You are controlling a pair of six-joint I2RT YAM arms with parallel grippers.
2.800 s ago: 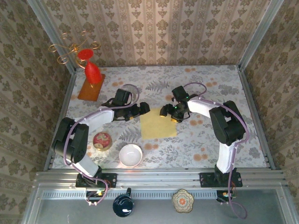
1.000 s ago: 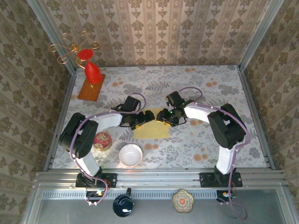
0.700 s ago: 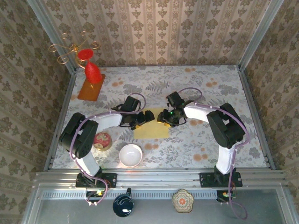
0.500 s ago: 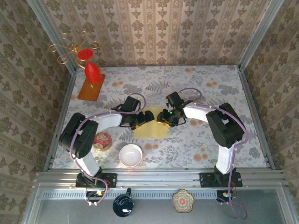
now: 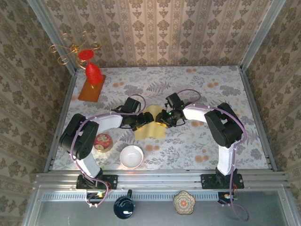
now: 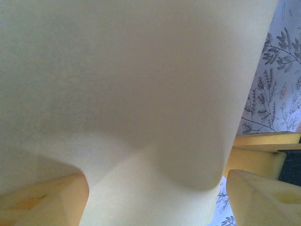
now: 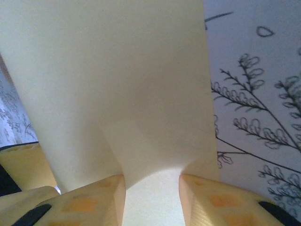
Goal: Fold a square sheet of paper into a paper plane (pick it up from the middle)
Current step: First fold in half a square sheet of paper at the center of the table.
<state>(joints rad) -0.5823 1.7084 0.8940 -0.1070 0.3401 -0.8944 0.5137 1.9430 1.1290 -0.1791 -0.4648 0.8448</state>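
On the metal shelf nearest the camera sit a dark glossy pot and a scalloped, flower-patterned dish. Past the arm bases, on the floral tablecloth, a smooth white bowl stands near a round red tin. Just beyond the bowl, at the table's middle, lies the square sheet of paper, thin, matte and pale yellow. Its near part is rippled and its far part buckles upward between the two grippers. The left gripper stands wide, its blunt yellow pads on either side of a broad rounded bulge of paper, with one pad clear of it. The right gripper is narrowed about a raised ridge of the sheet that fills the gap between its pads; whether it pinches firmly cannot be told. In the far left corner a glossy red ornament rises from an orange-brown board, with curled gold wire above it.
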